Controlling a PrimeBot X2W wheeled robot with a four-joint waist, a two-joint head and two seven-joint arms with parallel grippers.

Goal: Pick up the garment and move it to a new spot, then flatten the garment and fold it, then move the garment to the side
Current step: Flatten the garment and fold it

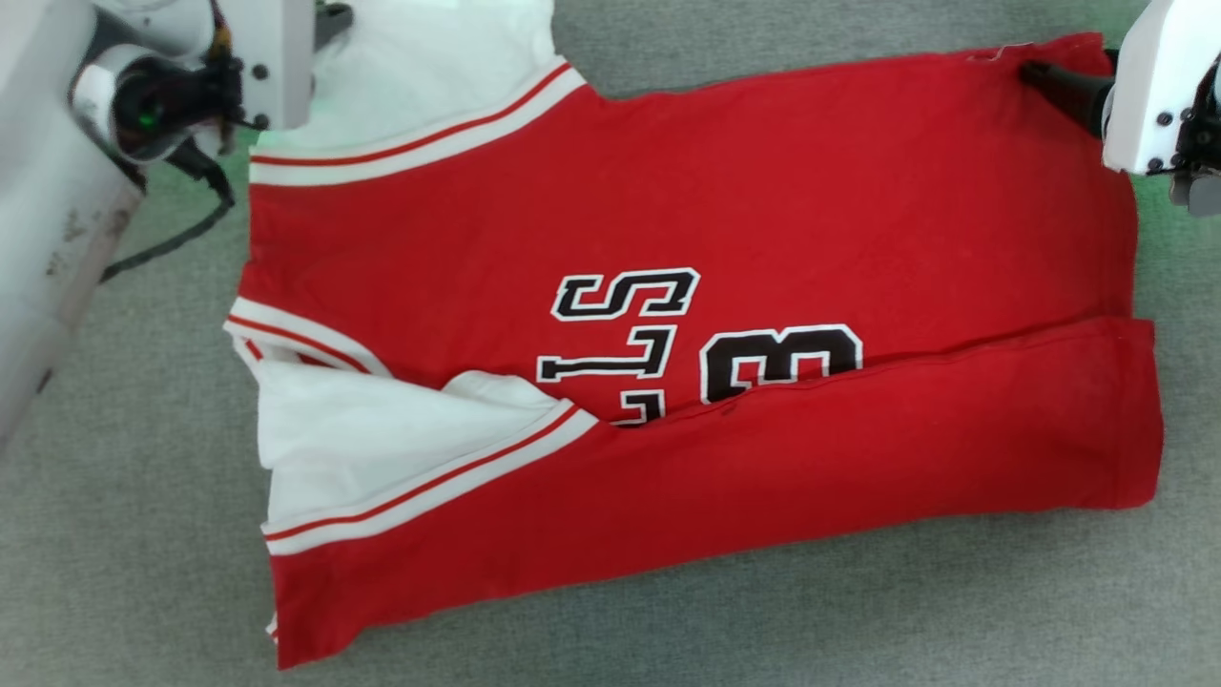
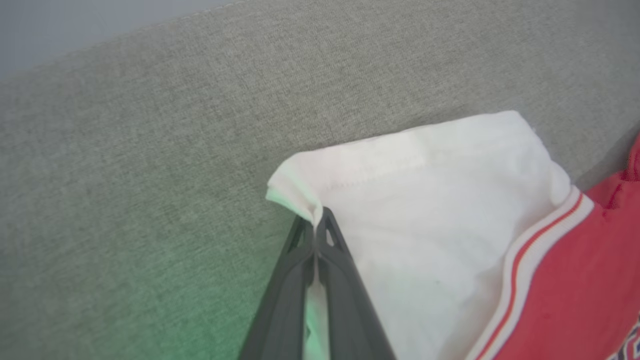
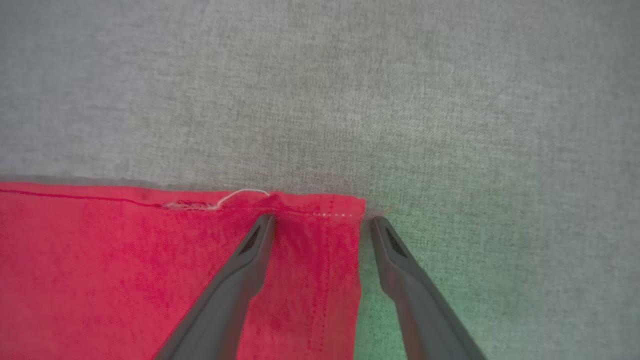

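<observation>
On a grey cloth-covered table (image 1: 858,611) the garment (image 1: 763,191), a bright red sports jersey, lies spread flat with its length running left to right. White end panels with white-and-red stripe trim sit at its left end. The near long edge is folded up over the body, covering part of the print. That print (image 1: 625,324) is black with a white outline and turned sideways: an S, an L below it and, beside them, a large figure that looks like a 3, half hidden under the fold.

At the far left corner, the left gripper (image 2: 316,220) has its fingers pressed together on the edge of a white panel (image 2: 425,200), pinching the cloth. At the far right corner, the right gripper (image 3: 322,225) holds its fingers spread apart, one on the red hem, one on the table just beside it. A loose white thread (image 3: 240,195) curls at that hem.
</observation>
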